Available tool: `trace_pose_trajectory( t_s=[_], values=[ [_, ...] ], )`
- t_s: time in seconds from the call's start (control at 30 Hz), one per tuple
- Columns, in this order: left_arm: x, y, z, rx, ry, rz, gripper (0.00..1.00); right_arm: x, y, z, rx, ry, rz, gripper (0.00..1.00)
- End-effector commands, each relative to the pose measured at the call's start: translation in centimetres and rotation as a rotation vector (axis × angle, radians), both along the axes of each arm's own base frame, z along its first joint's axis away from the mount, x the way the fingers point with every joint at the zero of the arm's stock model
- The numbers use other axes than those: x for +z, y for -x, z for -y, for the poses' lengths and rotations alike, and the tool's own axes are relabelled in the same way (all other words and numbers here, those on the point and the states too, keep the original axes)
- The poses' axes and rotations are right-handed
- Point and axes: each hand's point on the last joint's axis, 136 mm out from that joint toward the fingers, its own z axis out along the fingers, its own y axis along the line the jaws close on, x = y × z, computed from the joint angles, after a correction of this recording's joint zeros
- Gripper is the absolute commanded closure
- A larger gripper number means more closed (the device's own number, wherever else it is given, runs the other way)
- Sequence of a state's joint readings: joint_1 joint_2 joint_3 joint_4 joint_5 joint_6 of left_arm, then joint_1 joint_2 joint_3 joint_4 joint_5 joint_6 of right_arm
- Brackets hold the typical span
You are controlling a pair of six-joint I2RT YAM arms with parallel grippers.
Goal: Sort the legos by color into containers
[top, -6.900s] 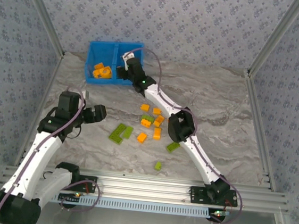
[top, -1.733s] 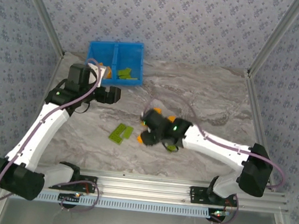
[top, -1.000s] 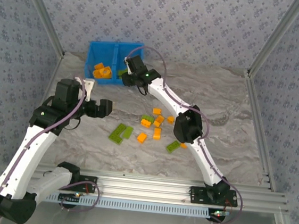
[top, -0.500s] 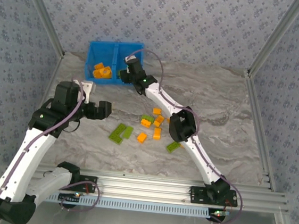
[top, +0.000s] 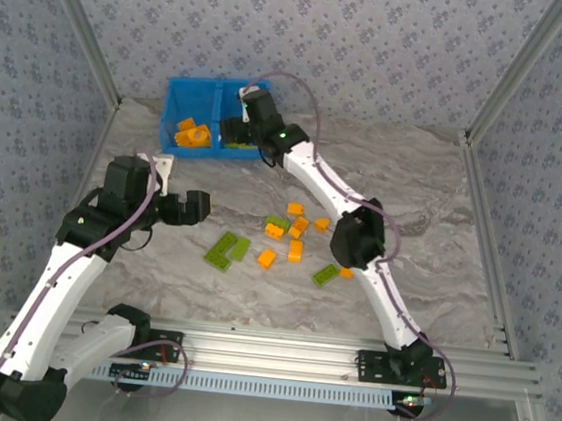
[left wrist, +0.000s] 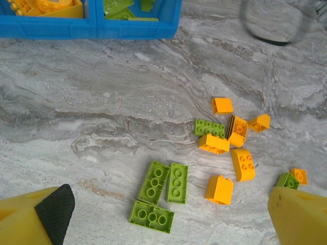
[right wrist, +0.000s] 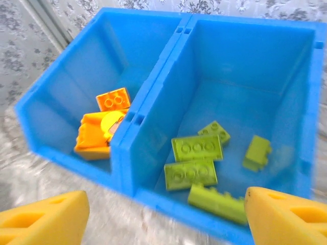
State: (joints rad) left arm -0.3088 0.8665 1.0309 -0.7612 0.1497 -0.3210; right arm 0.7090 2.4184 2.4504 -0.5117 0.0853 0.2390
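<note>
Blue bin (right wrist: 153,89) sits far left: the left compartment holds orange bricks (right wrist: 104,127), the right one lime green bricks (right wrist: 196,148). Right gripper (right wrist: 163,219) hangs over the bin's near wall, jaws wide apart and empty, green bricks just beyond it. Left gripper (top: 197,207) is also spread, empty, with loose legos (left wrist: 219,145) mid-table to its right.

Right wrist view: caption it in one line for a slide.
Open right hand above the blue bin: orange legos in its left compartment, green legos in its right.
</note>
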Motion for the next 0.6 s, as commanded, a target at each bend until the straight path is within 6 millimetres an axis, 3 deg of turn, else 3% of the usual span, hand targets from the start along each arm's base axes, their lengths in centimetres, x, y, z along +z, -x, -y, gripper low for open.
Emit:
trace_pose_trajectory(
  t_s=[0.0, 0.1, 0.2, 0.4, 0.43, 0.57],
  values=[
    [0.7, -0.3, 0.6, -0.014, 0.031, 0.028, 0.01, 5.9, 6.0, 4.9, -0.015, 0.019, -0.044, 0.14],
    [0.6, -0.6, 0.9, -0.022, 0.040, 0.034, 0.01, 5.3, 11.7, 9.2, -0.011, 0.051, -0.043, 0.07],
    [0.6, -0.9, 1.1, -0.027, 0.048, 0.031, 0.01, 3.2, 17.1, 13.9, -0.044, 0.095, -0.090, 0.03],
    [0.9, -2.4, 2.1, -0.049, 0.060, 0.037, 0.01, -4.6, 27.5, 22.5, -0.266, 0.211, -0.435, 0.07],
    [0.8, -2.6, 2.3, -0.053, 0.061, 0.030, 0.01, -5.8, 29.1, 23.4, -0.347, 0.191, -0.510, 0.08],
    [0.2, -3.2, 2.9, -0.067, 0.065, 0.011, 0.01, -9.5, 33.7, 23.8, -0.620, 0.014, -0.782, 0.04]
  ],
)
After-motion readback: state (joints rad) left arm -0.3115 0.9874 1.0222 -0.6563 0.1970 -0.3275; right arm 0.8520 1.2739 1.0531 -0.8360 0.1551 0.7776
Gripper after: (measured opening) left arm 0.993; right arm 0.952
